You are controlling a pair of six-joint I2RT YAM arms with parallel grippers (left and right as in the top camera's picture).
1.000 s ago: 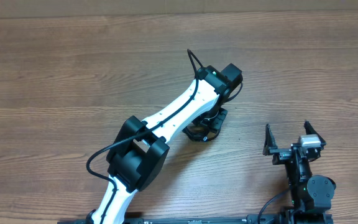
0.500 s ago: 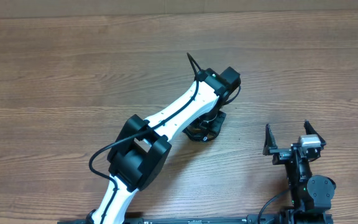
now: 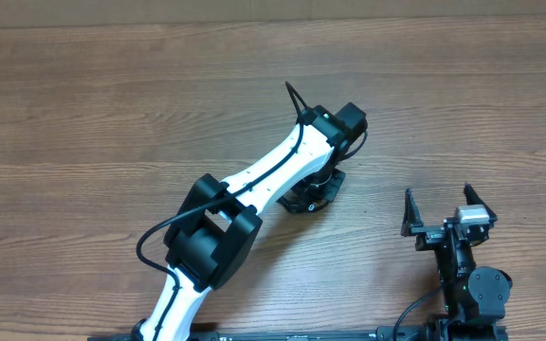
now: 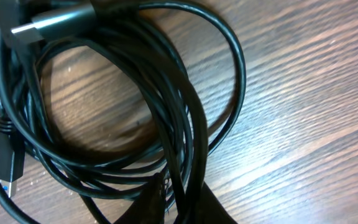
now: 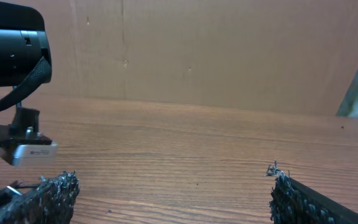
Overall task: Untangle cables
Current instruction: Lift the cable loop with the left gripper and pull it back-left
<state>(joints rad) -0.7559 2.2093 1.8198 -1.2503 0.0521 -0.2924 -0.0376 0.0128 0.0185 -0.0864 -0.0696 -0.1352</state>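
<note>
Here, wood-grain table [image 3: 83,114], brown wall [image 5: 229,50], coiled cables [image 4: 180,118], right gripper [image 3: 437,199] spread apart, left gripper [image 3: 309,197] unreadable.

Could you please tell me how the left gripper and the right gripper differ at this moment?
The left gripper reaches to mid-table, low over the cables; the right gripper sits back near its base, away from them. The right gripper's jaws stand wide open, empty; the left gripper's jaws are too hidden to judge. Both are black two-finger grippers above the wooden table.
</note>
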